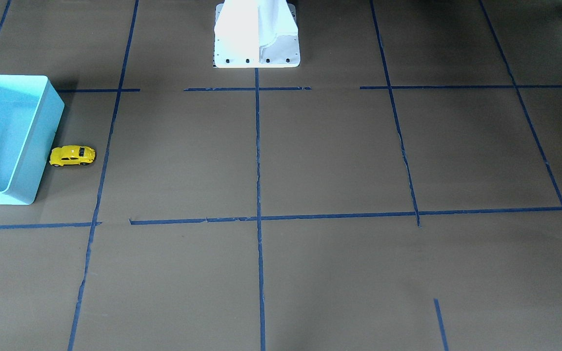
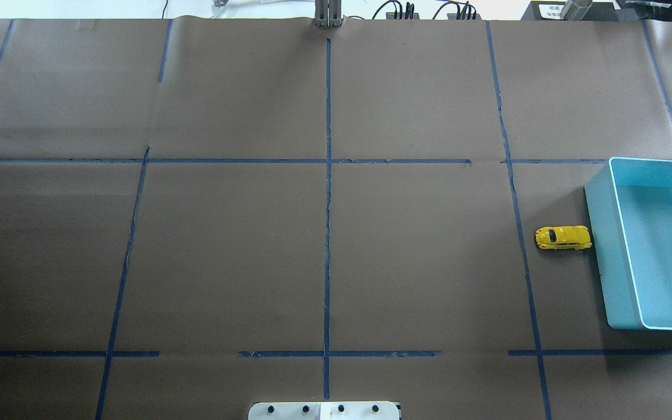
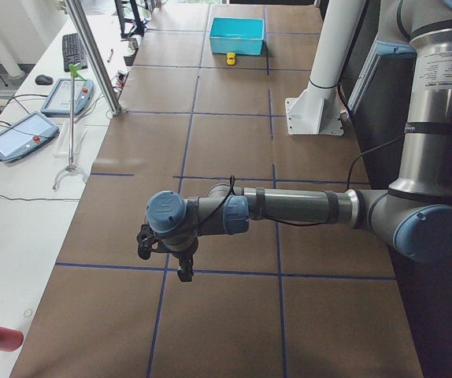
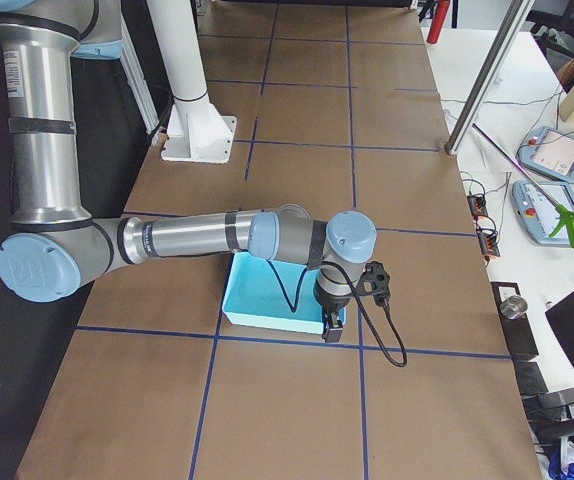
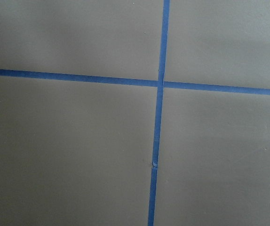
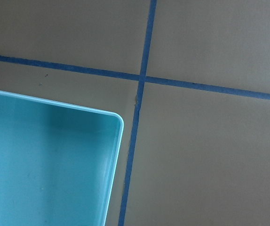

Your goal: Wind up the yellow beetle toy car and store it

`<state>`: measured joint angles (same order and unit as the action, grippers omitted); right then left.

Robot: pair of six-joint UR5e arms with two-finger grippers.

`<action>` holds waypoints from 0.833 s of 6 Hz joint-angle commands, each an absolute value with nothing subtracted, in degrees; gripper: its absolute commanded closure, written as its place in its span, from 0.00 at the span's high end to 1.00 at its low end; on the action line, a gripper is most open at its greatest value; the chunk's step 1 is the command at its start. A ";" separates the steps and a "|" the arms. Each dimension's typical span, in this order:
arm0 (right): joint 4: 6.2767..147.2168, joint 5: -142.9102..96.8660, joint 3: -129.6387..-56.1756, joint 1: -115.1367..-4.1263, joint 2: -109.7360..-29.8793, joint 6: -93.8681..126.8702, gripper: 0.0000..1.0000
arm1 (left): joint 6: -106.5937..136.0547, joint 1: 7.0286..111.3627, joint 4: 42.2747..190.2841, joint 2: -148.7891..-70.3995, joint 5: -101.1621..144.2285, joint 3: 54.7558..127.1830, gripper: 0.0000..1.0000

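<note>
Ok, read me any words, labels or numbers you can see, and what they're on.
Nothing is legible.
Print on right arm sticker: too small.
Print on left arm sticker: too small.
Print on white sign, overhead view: blurred.
On yellow beetle toy car, light blue bin: none visible.

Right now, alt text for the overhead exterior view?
A yellow beetle toy car sits on its wheels right beside the outer wall of a light blue bin, at the right of a brown paper-covered table gridded with blue tape lines.
</note>
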<state>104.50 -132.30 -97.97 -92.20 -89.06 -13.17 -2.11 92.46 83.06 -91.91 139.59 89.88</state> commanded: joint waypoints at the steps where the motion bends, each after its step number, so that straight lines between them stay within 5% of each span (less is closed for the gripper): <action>1: 104.24 -132.54 -99.39 -92.02 -89.12 -13.53 1.00 | -2.11 92.46 83.06 -91.85 139.57 89.91 1.00; 5: 97.38 -129.31 -117.48 -73.73 -92.73 -15.03 1.00 | -2.11 92.46 83.06 -91.85 139.57 89.91 1.00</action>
<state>97.72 -131.15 -113.42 -80.10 -92.48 -14.64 -2.11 92.46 83.06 -91.91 139.57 89.90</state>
